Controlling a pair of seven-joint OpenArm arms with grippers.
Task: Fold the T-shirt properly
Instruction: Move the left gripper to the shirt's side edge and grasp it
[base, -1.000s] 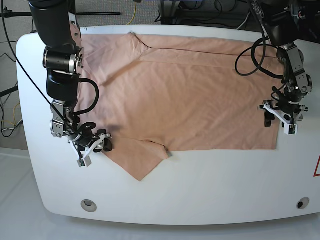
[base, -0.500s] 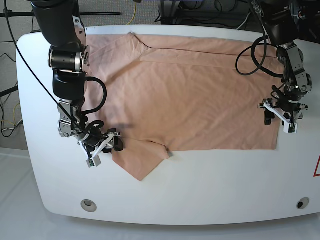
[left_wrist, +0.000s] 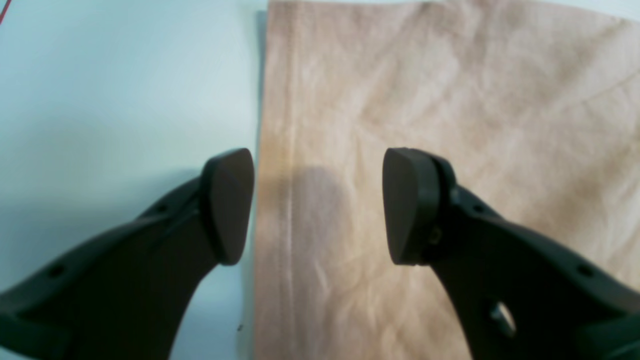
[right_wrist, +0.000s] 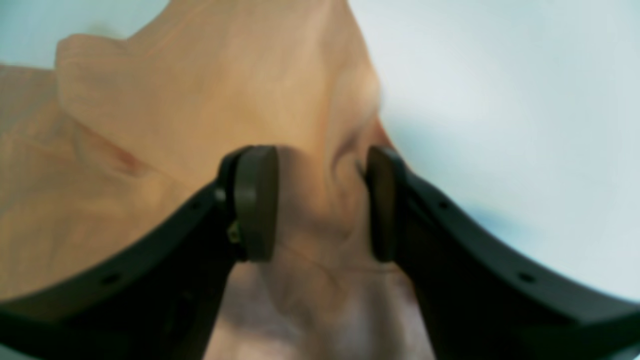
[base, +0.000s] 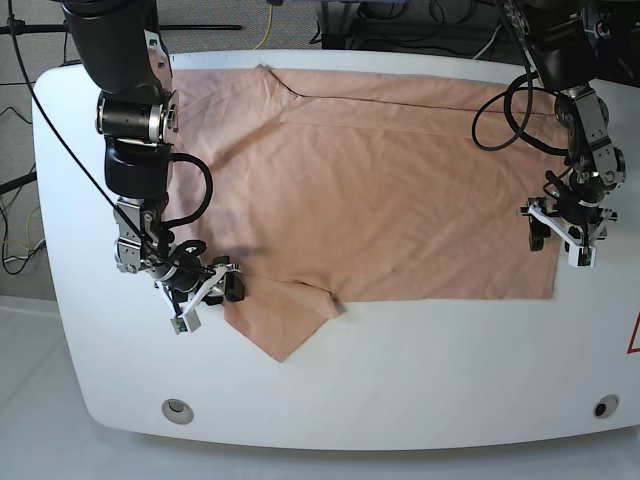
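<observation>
One T-shirt (base: 380, 190), white table (base: 420, 380), cables (base: 490, 120)

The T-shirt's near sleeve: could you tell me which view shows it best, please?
The base view: the sleeve lies whole, pointing toward the table's front edge, beside the right gripper. The right wrist view shows blurred folds of it; the left wrist view shows only the T-shirt's hem.

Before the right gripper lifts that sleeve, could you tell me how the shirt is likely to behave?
The T-shirt will probably drape limply: it lies flat and wrinkled on the table. The sleeve already bunches between the right gripper pads, so it may stretch and trail. It looks light, and could slide on the smooth top.
</observation>
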